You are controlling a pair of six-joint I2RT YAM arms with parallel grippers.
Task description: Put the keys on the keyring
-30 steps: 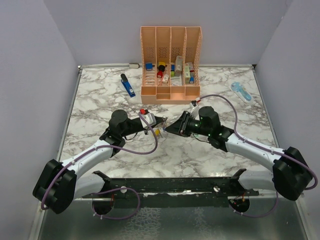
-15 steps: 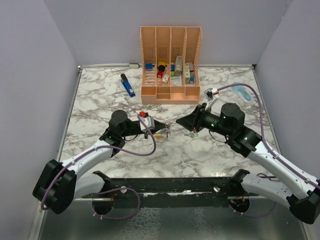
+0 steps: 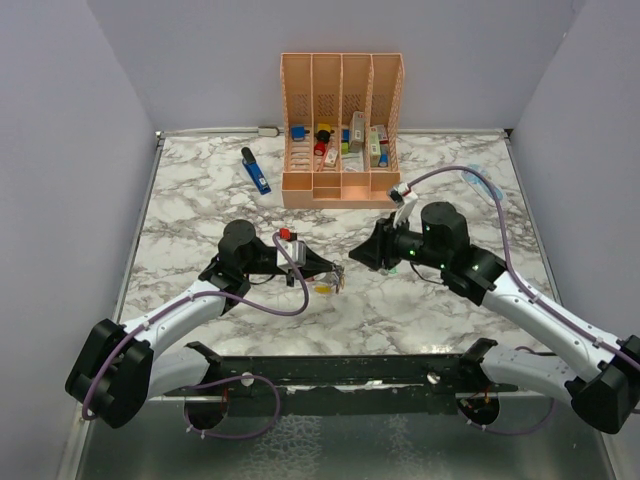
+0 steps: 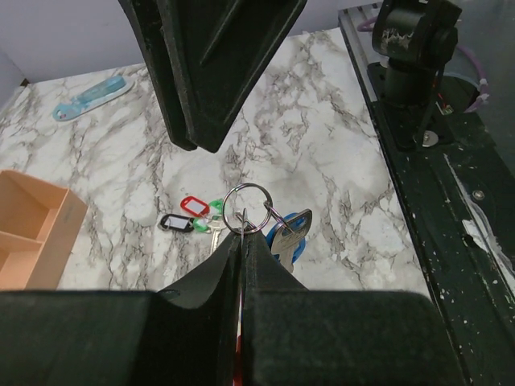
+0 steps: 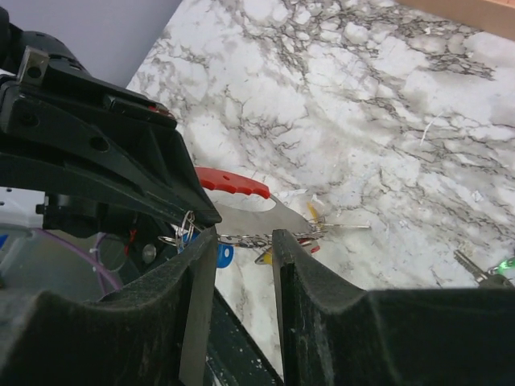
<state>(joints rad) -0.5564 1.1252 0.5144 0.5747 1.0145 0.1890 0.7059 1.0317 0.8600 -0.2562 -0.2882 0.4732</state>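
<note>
My left gripper (image 3: 333, 275) (image 4: 243, 236) is shut on the keyring. Its red half (image 5: 233, 182) and grey half (image 5: 269, 215) show in the right wrist view. A small metal split ring (image 4: 245, 207) stands at the left fingertips and carries a blue-headed key (image 4: 290, 240). Yellow and red keys (image 5: 269, 256) hang below the keyring. My right gripper (image 3: 360, 255) (image 5: 241, 237) is open, with its jaws empty, a short way from the keyring. Red, green and black key tags (image 4: 193, 207) lie on the table with a green key (image 5: 503, 265).
An orange desk organizer (image 3: 342, 185) with small items stands at the back centre. A blue pen-like tool (image 3: 256, 170) lies left of it. A pale blue oblong gadget (image 3: 487, 185) lies at the back right. The black arm mount (image 4: 451, 153) runs along the near edge.
The right arm pulled away to the right, then came partway back toward the left gripper. The left gripper reached a little further right and nearer, still holding the keyring.
</note>
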